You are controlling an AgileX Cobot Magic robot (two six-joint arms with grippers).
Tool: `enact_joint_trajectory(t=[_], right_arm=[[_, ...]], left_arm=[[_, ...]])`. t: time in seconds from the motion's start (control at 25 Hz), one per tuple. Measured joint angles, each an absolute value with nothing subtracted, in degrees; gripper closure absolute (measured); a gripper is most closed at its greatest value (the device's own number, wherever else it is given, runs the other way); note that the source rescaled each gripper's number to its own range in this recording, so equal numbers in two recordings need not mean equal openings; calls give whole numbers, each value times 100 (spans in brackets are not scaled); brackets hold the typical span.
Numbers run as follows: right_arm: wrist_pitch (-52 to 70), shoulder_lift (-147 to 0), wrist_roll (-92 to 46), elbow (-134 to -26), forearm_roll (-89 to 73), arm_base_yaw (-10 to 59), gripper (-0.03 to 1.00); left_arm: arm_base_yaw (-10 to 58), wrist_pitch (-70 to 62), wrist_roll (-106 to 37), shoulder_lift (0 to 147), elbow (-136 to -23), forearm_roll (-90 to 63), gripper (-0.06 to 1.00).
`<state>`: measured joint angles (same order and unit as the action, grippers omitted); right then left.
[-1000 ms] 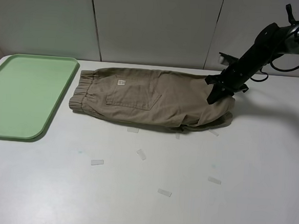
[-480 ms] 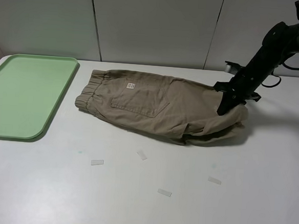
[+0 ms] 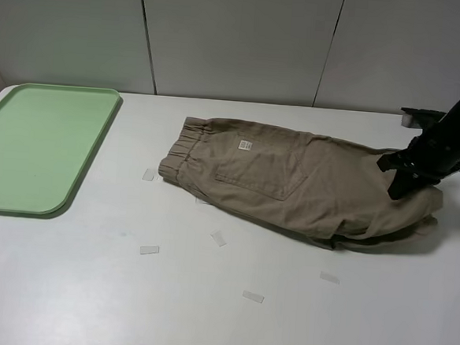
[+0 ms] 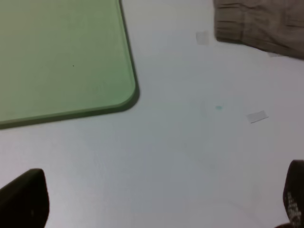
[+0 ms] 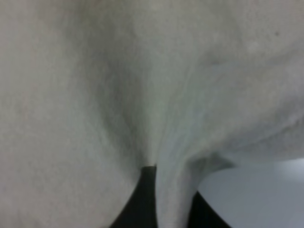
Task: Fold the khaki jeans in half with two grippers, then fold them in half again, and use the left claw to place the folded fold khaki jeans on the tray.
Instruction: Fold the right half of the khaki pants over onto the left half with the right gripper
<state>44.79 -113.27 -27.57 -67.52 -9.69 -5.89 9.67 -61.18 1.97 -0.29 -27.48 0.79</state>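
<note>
The khaki jeans [image 3: 292, 181] lie toward the far right corner of the tabletop [image 3: 299, 319], one end pinched in the clenched right end effector [image 3: 398, 189], a thin hold that could slip; the left end effector [image 4: 159, 204] hangs released.

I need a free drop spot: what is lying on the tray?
Nothing visible: the tray shows only bare green surface. Its left edge runs out of frame, so that strip is unseen.
</note>
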Motion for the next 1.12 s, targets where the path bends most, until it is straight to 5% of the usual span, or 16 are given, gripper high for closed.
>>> enact_joint_trajectory(t=[0.4,0.76,1.12], right_arm=[[4738,-10826,-1238,-7055,430,-144,96],[5614,-10797,334,-8192,362,1004,96],[4851,-10797,789,-8564,-462,2080,96]], left_arm=[[967,-6118,195,-29,-2748,79,-5],[967,-6118,195,-29,-2748,79,-5],[967,-6118,195,-29,-2748,92,-5]])
